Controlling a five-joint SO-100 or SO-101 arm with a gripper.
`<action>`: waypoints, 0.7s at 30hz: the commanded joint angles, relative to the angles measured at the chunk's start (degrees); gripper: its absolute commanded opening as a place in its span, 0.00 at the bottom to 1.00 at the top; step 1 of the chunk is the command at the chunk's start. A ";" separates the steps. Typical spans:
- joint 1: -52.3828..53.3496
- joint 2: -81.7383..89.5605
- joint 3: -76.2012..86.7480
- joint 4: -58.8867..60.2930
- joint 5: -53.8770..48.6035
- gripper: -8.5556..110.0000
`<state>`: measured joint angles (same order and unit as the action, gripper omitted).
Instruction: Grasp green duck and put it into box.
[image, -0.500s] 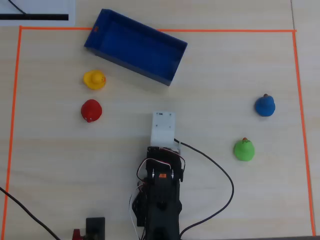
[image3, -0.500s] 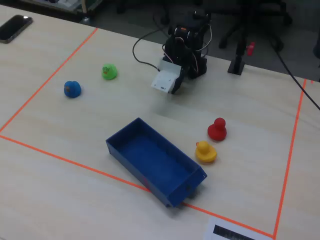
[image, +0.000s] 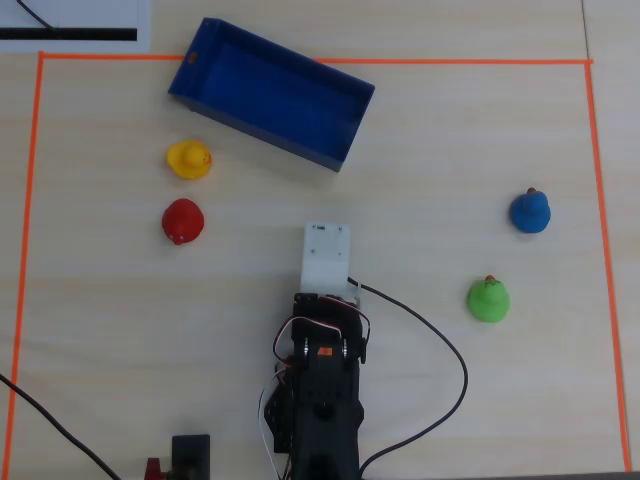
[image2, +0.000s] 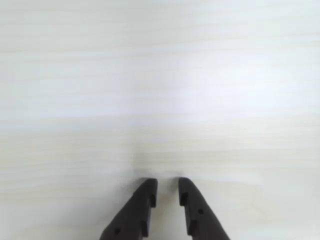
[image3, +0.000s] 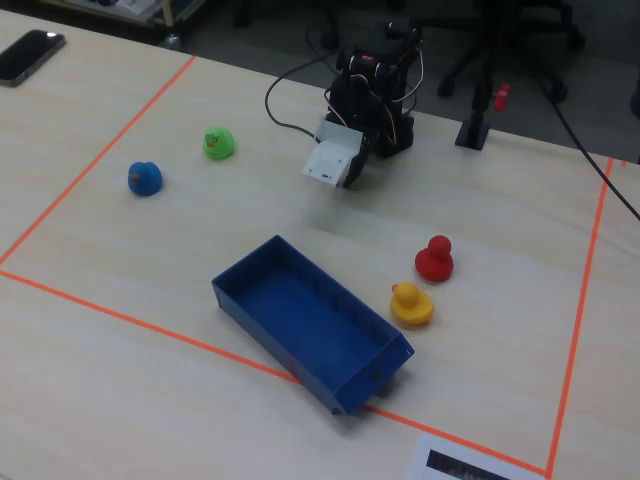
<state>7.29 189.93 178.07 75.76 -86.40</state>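
A pale wooden surface (image: 450, 150), ringed by orange tape (image: 300, 61), carries the box (image: 272, 95), a dark blue open-top tray lying at an angle near the far edge in the overhead view, with nothing inside it. The folded black arm (image: 322, 390) sits at the near edge, its white wrist housing (image: 326, 258) pointing toward the box. The gripper (image2: 166, 186) hangs over bare surface with only a narrow gap between its 2 dark fingers, holding nothing.

4 toy ducks stand loose. The green duck (image: 488, 299) sits well apart from the arm, to its right in the overhead view, with the blue duck (image: 530, 211) beyond it; the yellow duck (image: 188, 159) and red duck (image: 183, 220) stand close together just beside the box.

The green duck looks light and rounded, probably soft rubber and a little slippery; a pinch across its broad body, below the head, seems the safest hold.

The wrist view shows no duck at all, and the gripper's fingers are hidden beneath the housing from overhead. Beak direction is hard to make out.
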 joint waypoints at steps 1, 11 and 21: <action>-0.44 -0.26 0.18 0.62 -0.18 0.07; -0.88 -0.26 0.18 0.18 3.16 0.08; 9.32 -26.89 -21.09 -15.12 10.28 0.08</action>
<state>10.90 177.63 172.79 65.83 -78.57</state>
